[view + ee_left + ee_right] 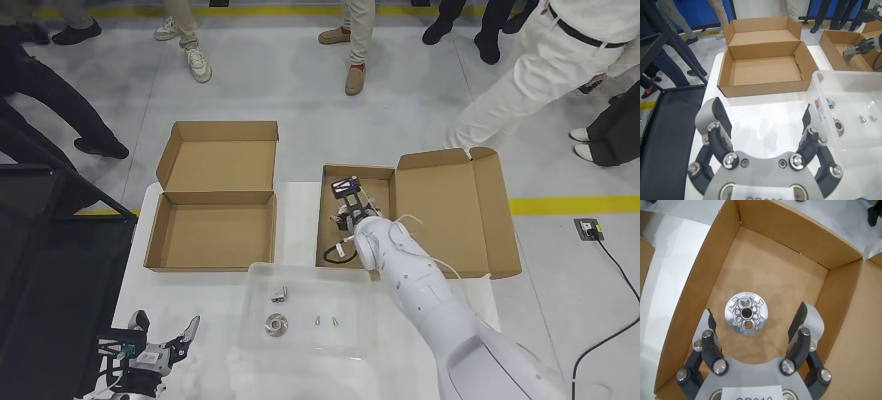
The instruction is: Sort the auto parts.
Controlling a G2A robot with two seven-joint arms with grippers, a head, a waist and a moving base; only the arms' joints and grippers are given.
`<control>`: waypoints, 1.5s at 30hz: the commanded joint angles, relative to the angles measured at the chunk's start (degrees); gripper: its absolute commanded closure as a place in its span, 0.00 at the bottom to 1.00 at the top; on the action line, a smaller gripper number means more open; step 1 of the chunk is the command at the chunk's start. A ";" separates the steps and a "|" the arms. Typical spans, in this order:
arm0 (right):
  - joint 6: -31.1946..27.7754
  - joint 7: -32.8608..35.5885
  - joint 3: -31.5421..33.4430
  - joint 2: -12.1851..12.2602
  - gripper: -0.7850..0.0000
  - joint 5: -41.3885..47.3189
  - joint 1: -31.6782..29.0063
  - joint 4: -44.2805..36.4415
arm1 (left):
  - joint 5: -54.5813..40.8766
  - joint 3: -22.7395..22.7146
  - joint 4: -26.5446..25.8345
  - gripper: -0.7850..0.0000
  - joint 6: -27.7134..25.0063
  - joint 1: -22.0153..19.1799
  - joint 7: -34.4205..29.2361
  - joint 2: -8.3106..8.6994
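Silvery metal disc [746, 313] is seen flat on the cardboard box [357, 168] floor at mid-frame, below the wide-spread right gripper [755, 310]; the flange [276, 324] in the clear bin [305, 265] is judged nearer the spread left gripper [166, 326], lower left.

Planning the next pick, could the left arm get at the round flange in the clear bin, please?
Probably yes: the left gripper is open beside the clear bin, and nothing covers the round flange.
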 commanded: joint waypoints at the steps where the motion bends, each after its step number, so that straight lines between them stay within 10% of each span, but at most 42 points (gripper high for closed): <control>1: -0.45 -0.99 0.34 0.15 0.00 0.18 0.25 -0.12 | 0.00 0.00 0.00 0.00 0.00 0.00 0.00 0.00; 15: -1.91 -6.04 0.90 2.61 0.00 -5.20 -2.10 -9.86 | 0.00 0.00 0.00 0.00 0.00 0.00 0.00 0.00; 25: -2.73 1.62 6.62 9.01 0.00 -15.76 -15.37 -39.69 | 0.00 0.00 0.00 0.00 0.00 0.00 0.00 0.00; 33: -18.02 14.63 15.21 14.21 0.00 -21.32 -31.51 -69.64 | 0.00 0.00 0.00 0.00 0.00 0.00 0.00 0.00; 45: -34.77 25.43 14.96 16.53 0.00 -27.81 -39.30 -81.76 | 0.00 0.00 0.00 0.00 0.00 0.00 0.00 0.00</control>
